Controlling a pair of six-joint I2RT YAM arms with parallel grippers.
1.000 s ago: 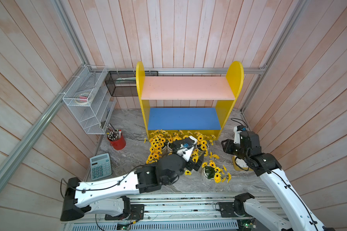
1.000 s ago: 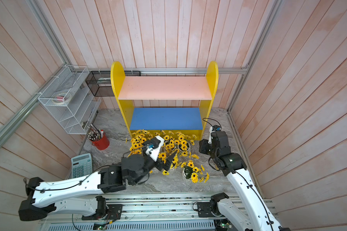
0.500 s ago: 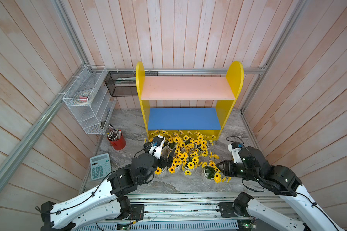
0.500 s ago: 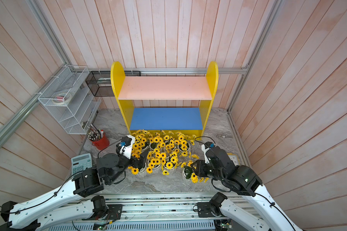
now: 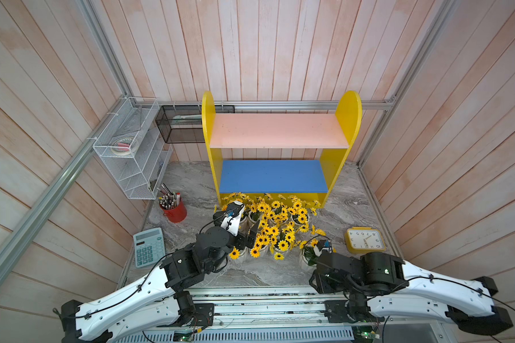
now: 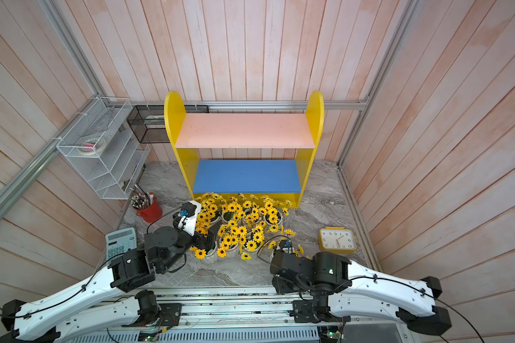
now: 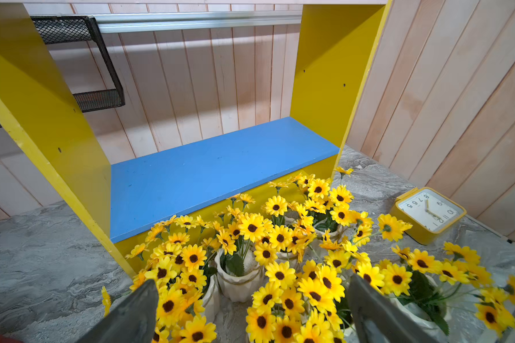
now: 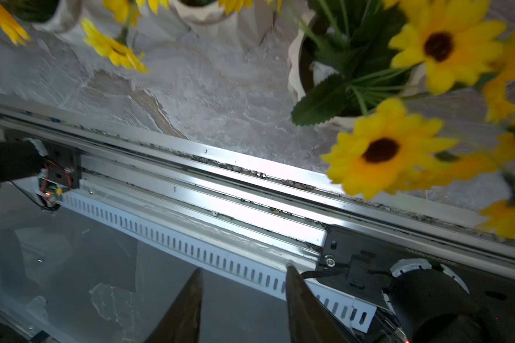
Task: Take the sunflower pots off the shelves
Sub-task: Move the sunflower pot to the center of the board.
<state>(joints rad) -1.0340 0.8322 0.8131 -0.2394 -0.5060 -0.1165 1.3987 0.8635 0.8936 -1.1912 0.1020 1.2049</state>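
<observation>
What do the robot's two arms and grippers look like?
The left arm and right arm have white rounded shells, black cylindrical joints and thin black cables alongside. The left gripper and right gripper end in dark, tapered fingers.

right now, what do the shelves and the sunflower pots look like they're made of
The shelves: likely painted wood, matte yellow, pink and blue; flat boards, screw holes in the sides. The sunflower pots: probably ceramic, smooth off-white, thick ribbed walls; plastic can't be ruled out.
</observation>
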